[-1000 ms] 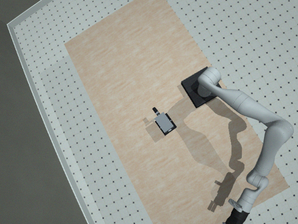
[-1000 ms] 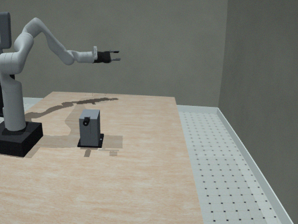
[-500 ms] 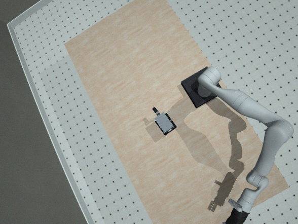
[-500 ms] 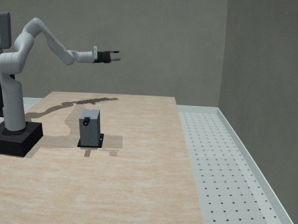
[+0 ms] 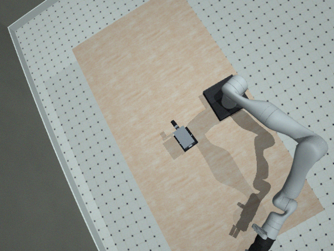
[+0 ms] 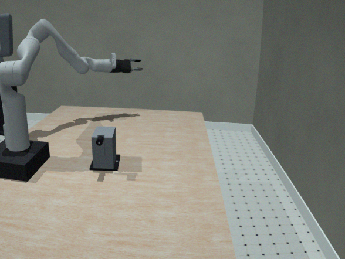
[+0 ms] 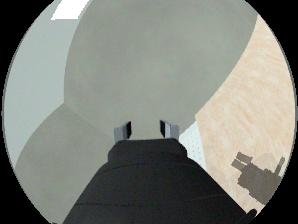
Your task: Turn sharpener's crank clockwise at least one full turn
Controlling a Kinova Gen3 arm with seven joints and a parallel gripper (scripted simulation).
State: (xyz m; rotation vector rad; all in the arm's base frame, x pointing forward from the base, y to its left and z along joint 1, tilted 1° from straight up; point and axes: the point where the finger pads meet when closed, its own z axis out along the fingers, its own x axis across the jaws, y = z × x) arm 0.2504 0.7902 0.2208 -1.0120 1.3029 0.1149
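Grey sharpener left well apart from the spread claw

The sharpener (image 5: pixel 184 137) (image 6: pixel 105 149) is carried upright by a thin black plate (image 5: pixel 196 141) (image 6: pixel 117 164) on the wood-patterned table (image 5: pixel 136 85) (image 6: pixel 146 211) (image 7: pixel 250 75). Its black crank knob (image 5: pixel 173 123) (image 6: pixel 100 140) is turned toward the exterior view, near the top of the body. The gripper (image 5: pixel 261 245) (image 6: pixel 142 64) (image 7: pixel 145 126) is held high and roughly level, its two fingers spread wide, with nothing pinched. To one side of the sharpener, the arm (image 5: pixel 307 150) (image 6: pixel 29 53) is supported by a black block (image 5: pixel 211 95) (image 6: pixel 38 158).

Shadows of arm and sharpener are cast across the wood. In the top view the fingers are cut off by the lower edge. The crank's link is mostly hidden behind the knob in the exterior view, where a dark grey panel (image 6: pixel 6 35) is cropped at the left. The wrist view is filled mainly by wall (image 6: pixel 176 44) (image 7: pixel 150 60).
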